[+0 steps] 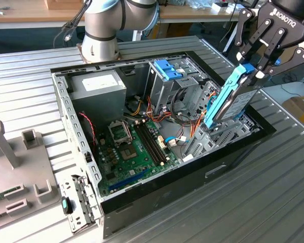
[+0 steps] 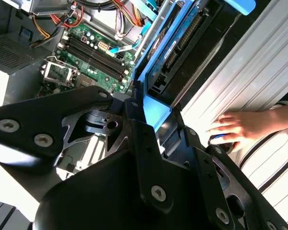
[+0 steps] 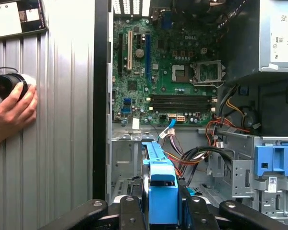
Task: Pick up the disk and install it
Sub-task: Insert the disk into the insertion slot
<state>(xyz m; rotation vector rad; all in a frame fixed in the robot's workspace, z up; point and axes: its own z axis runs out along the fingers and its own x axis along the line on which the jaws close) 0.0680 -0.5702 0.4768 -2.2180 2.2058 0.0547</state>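
The disk (image 1: 225, 101) is a flat drive in a light-blue plastic frame. It hangs on edge and tilted, over the side of the open computer case (image 1: 157, 188) at the exterior view's right. Its lower end is down among the bay and cables there. My gripper (image 1: 249, 68) is shut on the disk's upper end, with black fingers on both faces. In the first wrist view the blue frame of the disk (image 3: 161, 184) runs out from between my fingers (image 3: 129, 211) toward the case floor. In the second wrist view the disk (image 2: 175, 48) shows its dark underside.
Inside the case lie a green motherboard (image 1: 137, 147), a grey power supply (image 1: 99, 86), loose coloured cables (image 1: 185, 119) and a metal cage with a blue clip (image 1: 168, 69). A person's hand (image 3: 12, 112) rests on a black knob (image 3: 7, 84) on the ribbed table beside the case. Grey fixtures (image 1: 5, 152) stand at the exterior view's left.
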